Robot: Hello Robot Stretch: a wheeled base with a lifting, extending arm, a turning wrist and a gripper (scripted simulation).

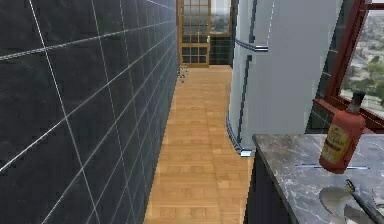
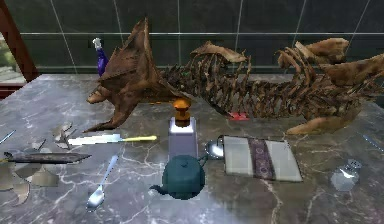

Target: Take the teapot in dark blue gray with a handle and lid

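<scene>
- Arm side view: a grey marbled counter (image 2: 310, 195) runs along a wall of dark tiles (image 2: 250, 20).
- The teapot (image 2: 184, 178) stands upright on the counter near the bottom edge, about the middle of the picture.
- It is small and round-bellied, and dark blue-grey all over. A low lid sits on top, and a short spout juts toward the arm side view's left. Its handle is too small to make out.
- Just behind the teapot stands a pale square bottle (image 2: 182, 135) with a brown cap.
- To the teapot's left a spoon (image 2: 100, 188) lies on the counter, and farther back there is a white and yellow stick (image 2: 110, 139).
- To its right lies a flat pale tablet (image 2: 260, 158) with a dark band.
- A large brown dragon-like sculpture (image 2: 240, 85) lies stretched along the back of the counter, and a small blue bottle (image 2: 100, 55) stands at its left end.
- Forward view: a wooden floor (image 1: 195, 150) runs between a dark tiled wall (image 1: 70, 100) and a white fridge (image 1: 265, 70).
- At the forward view's right a red bottle (image 1: 342, 140) stands on the counter below a window (image 1: 365, 60).
- The state of the gripper cannot be told from these pictures.
</scene>
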